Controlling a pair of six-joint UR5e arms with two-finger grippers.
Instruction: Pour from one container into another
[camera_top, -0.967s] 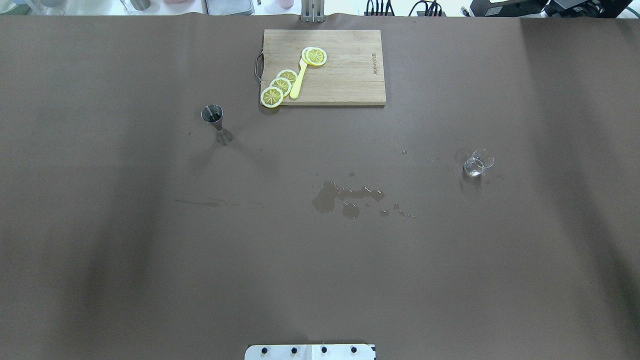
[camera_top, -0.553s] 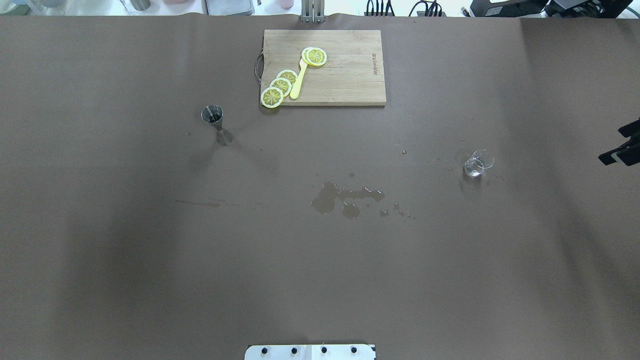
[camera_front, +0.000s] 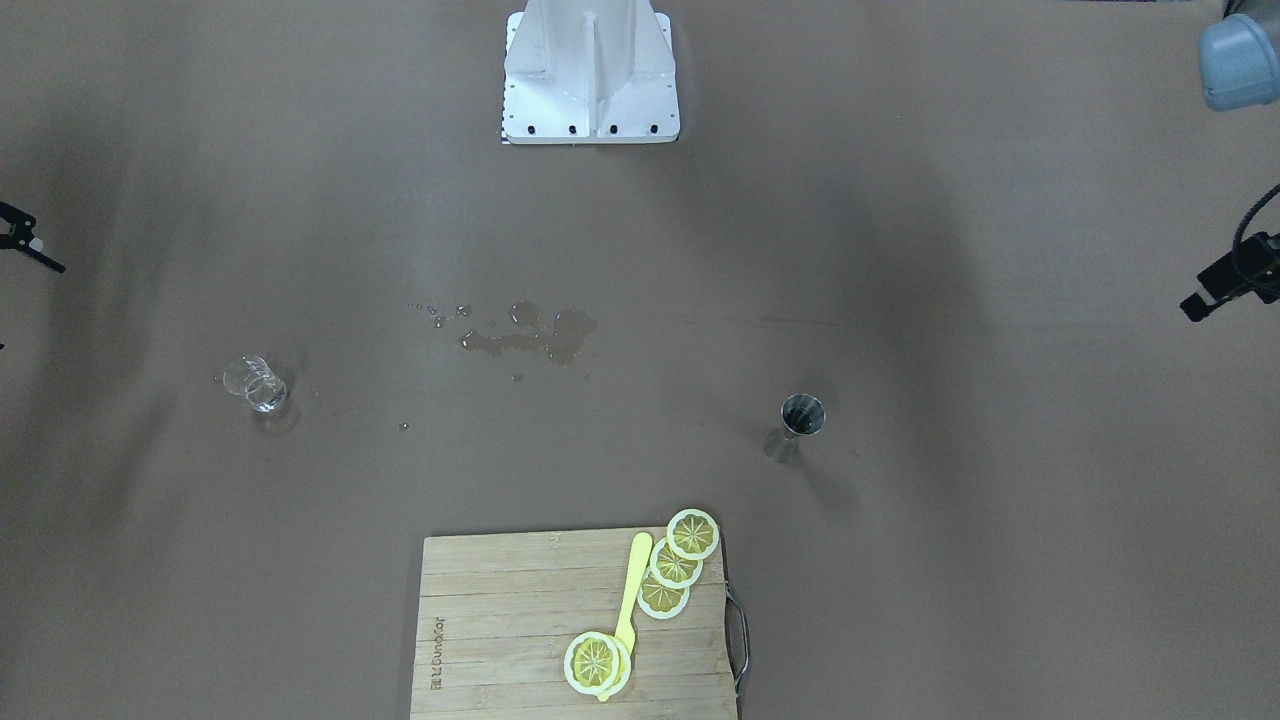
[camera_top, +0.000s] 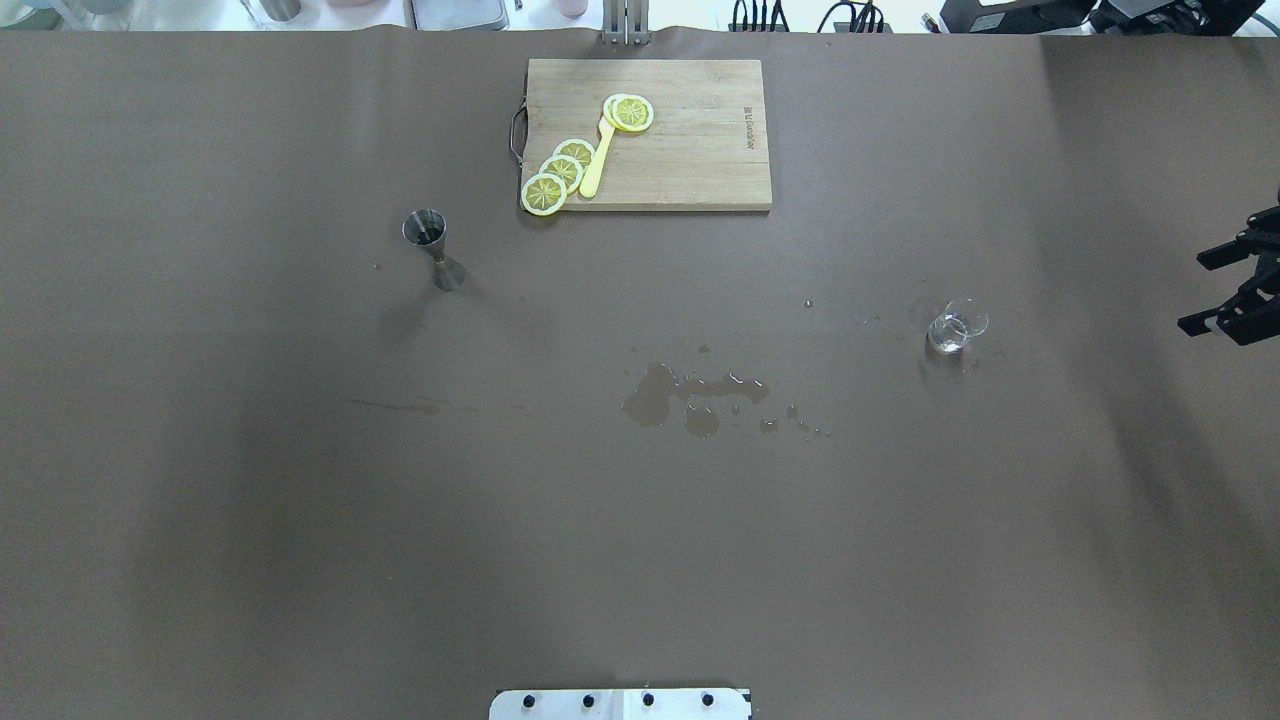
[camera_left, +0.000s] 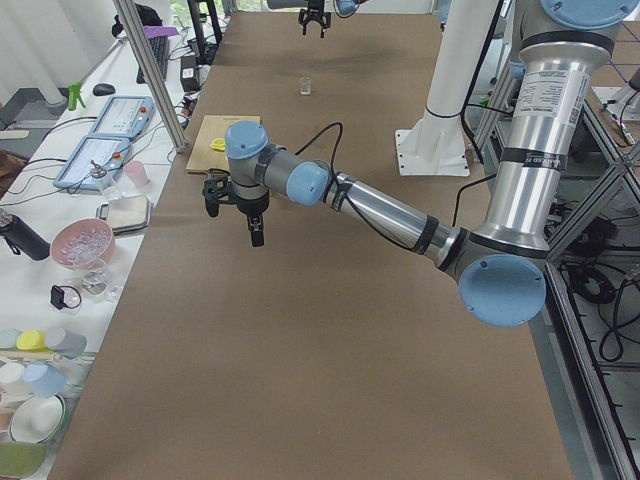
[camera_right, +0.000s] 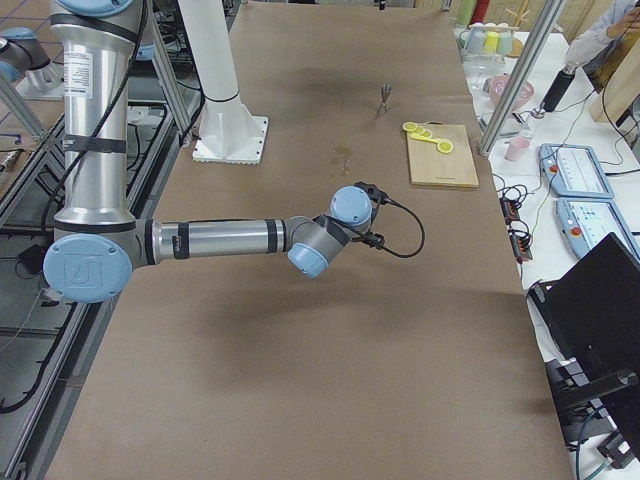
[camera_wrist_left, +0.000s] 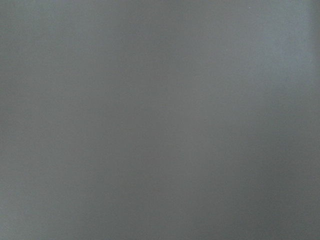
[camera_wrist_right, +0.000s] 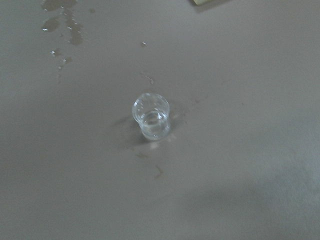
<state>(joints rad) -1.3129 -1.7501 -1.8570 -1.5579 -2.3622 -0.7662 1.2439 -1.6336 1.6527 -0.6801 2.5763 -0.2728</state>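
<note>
A small clear glass beaker (camera_top: 955, 330) stands near the brown table's (camera_top: 640, 560) right edge, apart from the right gripper (camera_top: 1192, 295), which hangs spread wide and empty. The left gripper (camera_left: 233, 222) is spread wide.

One clear glass beaker (camera_top: 957, 328) and one steel jigger (camera_top: 432, 245) are counted. One wooden cutting board (camera_top: 690, 150) is seen, on which one yellow utensil (camera_top: 597, 160) and at least four lemon slices (camera_top: 545, 193) are counted. One spill (camera_top: 660, 395) is noted.
</note>
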